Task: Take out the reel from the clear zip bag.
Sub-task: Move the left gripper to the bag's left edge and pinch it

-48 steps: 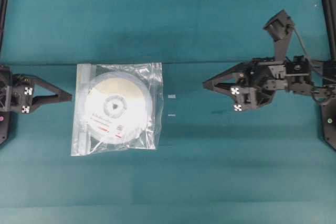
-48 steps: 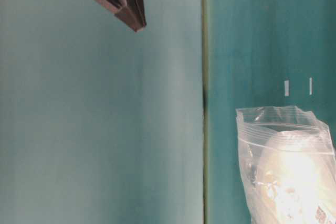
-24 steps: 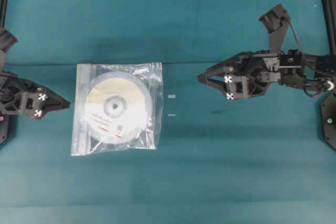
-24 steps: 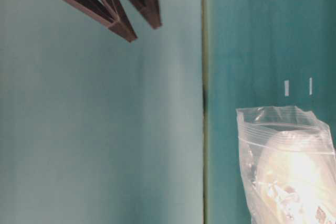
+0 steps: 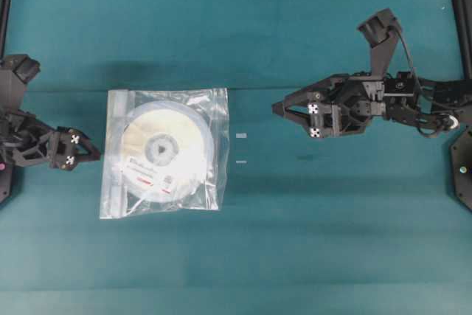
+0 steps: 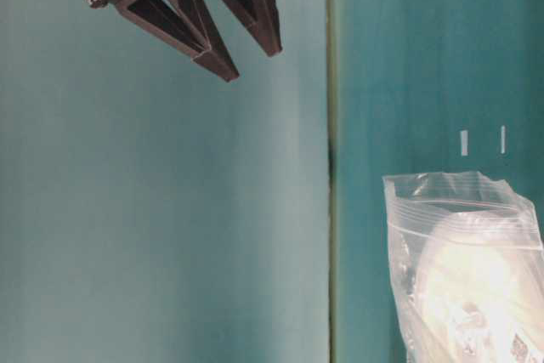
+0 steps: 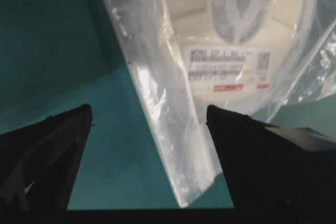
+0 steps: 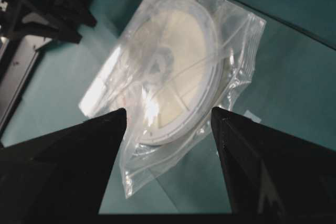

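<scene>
At the left edge of the overhead view the left pincer (image 5: 94, 154) reaches in low, slanting down, its jaws spread and empty, tips just beside the clear zip bag (image 5: 166, 153). The bag lies flat on the teal bench (image 5: 310, 241), left of centre, with the reel (image 5: 161, 151) sealed inside. Farther off, at upper right, the right pincer (image 5: 279, 111) hangs released, pointing left toward the bag, well apart from it.
</scene>
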Controlling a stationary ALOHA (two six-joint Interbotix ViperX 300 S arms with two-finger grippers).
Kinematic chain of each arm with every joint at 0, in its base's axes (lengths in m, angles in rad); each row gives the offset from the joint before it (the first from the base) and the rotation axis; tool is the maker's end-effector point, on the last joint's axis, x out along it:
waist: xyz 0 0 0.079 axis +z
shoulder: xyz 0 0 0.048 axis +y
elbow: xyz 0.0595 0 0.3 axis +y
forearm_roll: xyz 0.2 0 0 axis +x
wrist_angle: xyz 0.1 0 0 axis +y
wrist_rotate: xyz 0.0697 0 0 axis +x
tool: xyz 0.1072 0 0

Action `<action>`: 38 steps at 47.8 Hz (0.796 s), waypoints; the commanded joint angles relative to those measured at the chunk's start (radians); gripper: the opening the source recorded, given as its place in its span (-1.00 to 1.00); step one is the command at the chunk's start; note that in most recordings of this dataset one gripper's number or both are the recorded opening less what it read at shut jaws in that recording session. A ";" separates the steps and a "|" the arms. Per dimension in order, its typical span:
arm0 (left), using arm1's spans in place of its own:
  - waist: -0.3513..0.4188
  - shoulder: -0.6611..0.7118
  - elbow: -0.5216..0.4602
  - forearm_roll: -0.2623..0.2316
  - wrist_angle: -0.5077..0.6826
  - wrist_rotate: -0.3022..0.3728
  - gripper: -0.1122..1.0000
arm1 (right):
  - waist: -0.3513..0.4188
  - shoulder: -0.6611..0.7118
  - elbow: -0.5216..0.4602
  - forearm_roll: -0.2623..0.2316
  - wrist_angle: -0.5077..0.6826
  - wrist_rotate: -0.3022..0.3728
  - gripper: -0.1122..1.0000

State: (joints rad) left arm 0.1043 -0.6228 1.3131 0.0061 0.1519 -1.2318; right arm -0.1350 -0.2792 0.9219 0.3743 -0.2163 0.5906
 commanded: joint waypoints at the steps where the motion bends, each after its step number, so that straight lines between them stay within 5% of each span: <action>1: 0.003 0.040 0.002 0.003 -0.054 -0.005 0.90 | -0.002 -0.005 -0.012 0.003 -0.005 0.006 0.67; 38: 0.026 0.345 -0.021 0.002 -0.374 -0.011 0.90 | 0.000 -0.006 -0.012 0.003 -0.003 0.009 0.67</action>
State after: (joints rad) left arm 0.1227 -0.3053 1.3116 0.0061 -0.1963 -1.2425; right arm -0.1350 -0.2792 0.9219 0.3774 -0.2148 0.5921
